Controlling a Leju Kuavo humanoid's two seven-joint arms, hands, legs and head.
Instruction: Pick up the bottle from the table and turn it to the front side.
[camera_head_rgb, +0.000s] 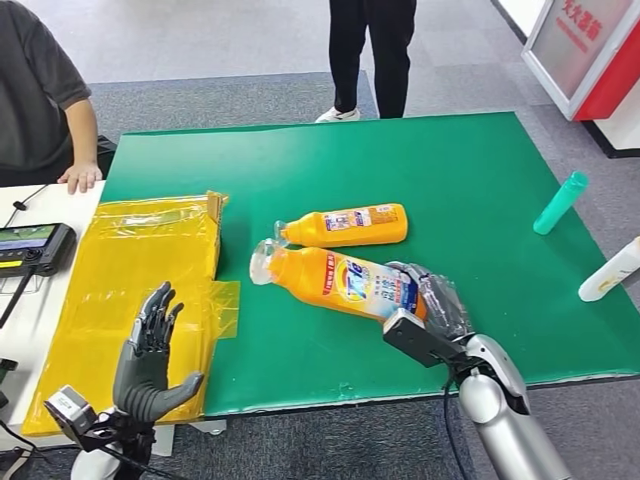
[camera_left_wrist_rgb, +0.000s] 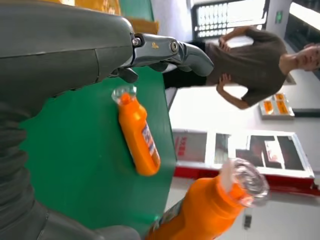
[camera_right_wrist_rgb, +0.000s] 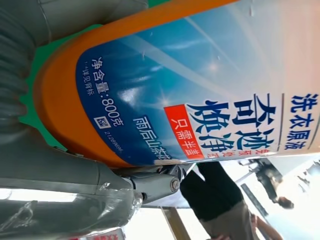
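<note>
One orange detergent bottle lies on the green table (camera_head_rgb: 490, 200) and another is held up above it. The nearer bottle (camera_head_rgb: 340, 283) points its clear cap left, and its blue and white front label faces up. My right hand (camera_head_rgb: 438, 305) grips its base end; the bottle is off the table. In the right wrist view the label of the bottle (camera_right_wrist_rgb: 188, 90) is very close, with my right hand (camera_right_wrist_rgb: 75, 185) wrapped around it. The farther bottle (camera_head_rgb: 347, 225) lies untouched behind it. My left hand (camera_head_rgb: 151, 350) hovers open above a yellow bag, fingers spread. The left wrist view has my left hand (camera_left_wrist_rgb: 75, 45) and both the farther bottle (camera_left_wrist_rgb: 139, 135) and the nearer bottle (camera_left_wrist_rgb: 211, 205).
A yellow plastic bag (camera_head_rgb: 128, 270) covers the table's left end. A teal bottle (camera_head_rgb: 560, 203) and a white bottle (camera_head_rgb: 610, 272) lie near the right edge. A seated person rests a hand (camera_head_rgb: 79, 177) on the white side table by a tablet (camera_head_rgb: 30, 245). Another person (camera_head_rgb: 370, 50) stands beyond the far edge.
</note>
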